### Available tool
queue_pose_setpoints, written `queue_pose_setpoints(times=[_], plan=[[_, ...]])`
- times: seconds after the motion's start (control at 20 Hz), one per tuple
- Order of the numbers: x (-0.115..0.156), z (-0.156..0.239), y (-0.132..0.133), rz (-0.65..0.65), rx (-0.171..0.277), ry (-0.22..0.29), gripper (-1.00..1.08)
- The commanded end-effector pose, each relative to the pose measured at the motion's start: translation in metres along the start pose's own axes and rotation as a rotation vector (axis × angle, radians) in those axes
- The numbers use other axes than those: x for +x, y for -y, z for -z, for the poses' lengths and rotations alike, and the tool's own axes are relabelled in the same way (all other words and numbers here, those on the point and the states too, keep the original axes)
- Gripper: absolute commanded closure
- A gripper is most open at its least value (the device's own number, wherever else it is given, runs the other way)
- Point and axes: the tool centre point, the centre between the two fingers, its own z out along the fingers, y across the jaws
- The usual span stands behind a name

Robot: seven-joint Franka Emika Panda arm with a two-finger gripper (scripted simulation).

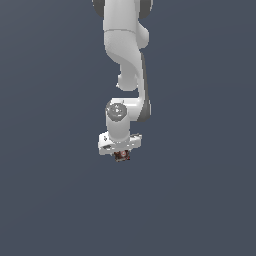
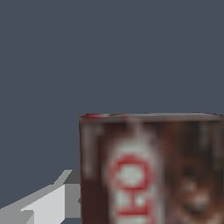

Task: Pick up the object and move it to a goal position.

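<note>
In the exterior view the white arm reaches down and its gripper sits right over the object, a small dark red and brown box that sticks out just below the white hand. In the wrist view the object fills the near part of the picture, showing its whitish-red label. One grey-white finger lies against the box's side; the other finger is out of the picture. The gripper looks shut on the box.
Only a plain dark grey-blue surface shows around the arm in both views. No goal marker or other object is visible.
</note>
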Motion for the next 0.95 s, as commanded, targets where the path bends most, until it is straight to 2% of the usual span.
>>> queue_pose_setpoints(times=[0.0,0.6,0.9], plan=[[0.001,0.004,0.003,0.000,0.000,-0.001,1.08],[0.021,0.062,0.065,0.003,0.000,0.000,1.08],[0.026,0.073,0.076,0.003,0.000,0.000,1.08]])
